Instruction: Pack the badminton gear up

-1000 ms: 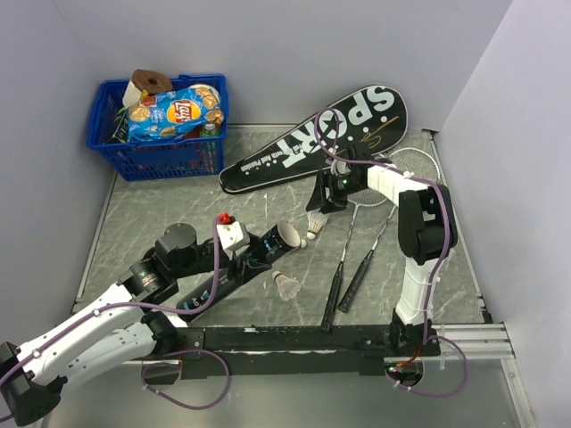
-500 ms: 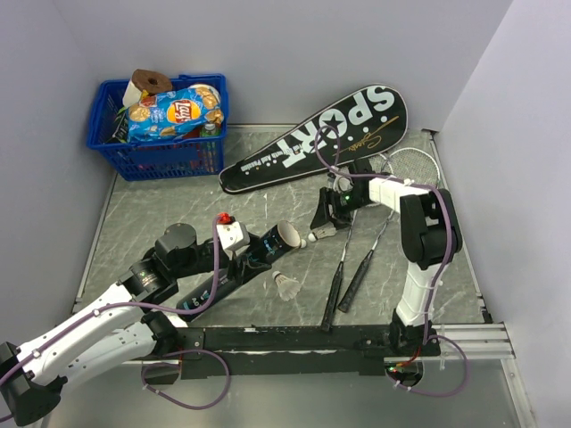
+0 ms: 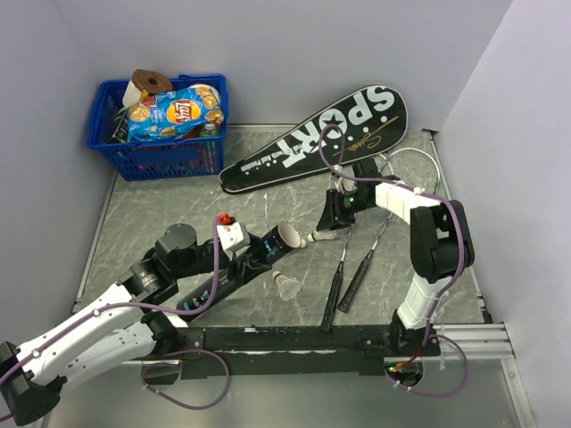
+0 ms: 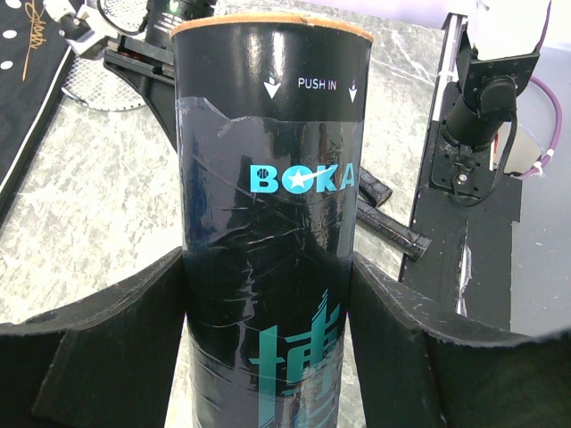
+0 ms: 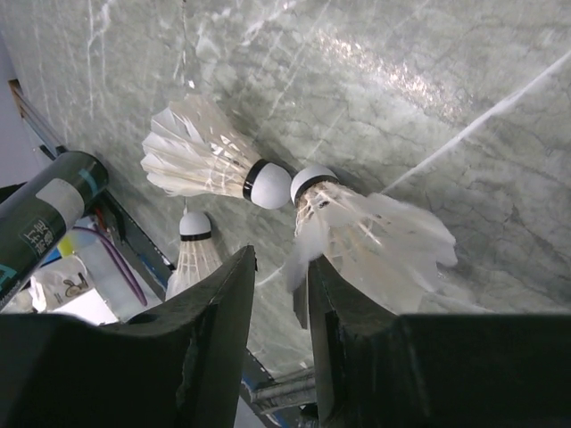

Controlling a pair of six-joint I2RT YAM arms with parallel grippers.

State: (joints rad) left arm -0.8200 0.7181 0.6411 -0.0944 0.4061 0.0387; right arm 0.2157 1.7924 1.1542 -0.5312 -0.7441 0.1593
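My left gripper (image 4: 268,257) is shut on the dark tube (image 4: 268,178), a finger on each side; in the top view the tube (image 3: 260,252) lies tilted, its open mouth towards the right arm. My right gripper (image 5: 281,263) is low over two white shuttlecocks lying cork to cork. Its jaws are open only a narrow gap, with the feather edge of the nearer shuttlecock (image 5: 379,236) reaching between them. The second shuttlecock (image 5: 205,160) lies just beyond, and a third (image 5: 192,254) lies nearer the tube. Two rackets (image 3: 337,283) lie side by side. The black "SPORT" cover (image 3: 321,138) lies behind.
A blue basket (image 3: 161,147) of snacks stands in the back left corner. The racket heads (image 3: 410,165) rest near the right wall, beside the cover. A black rail (image 3: 303,337) runs along the near table edge between the arm bases.
My right gripper has moved level towards the near side, onto the pair of shuttlecocks, and its jaws have narrowed. The left arm and tube have stayed still.
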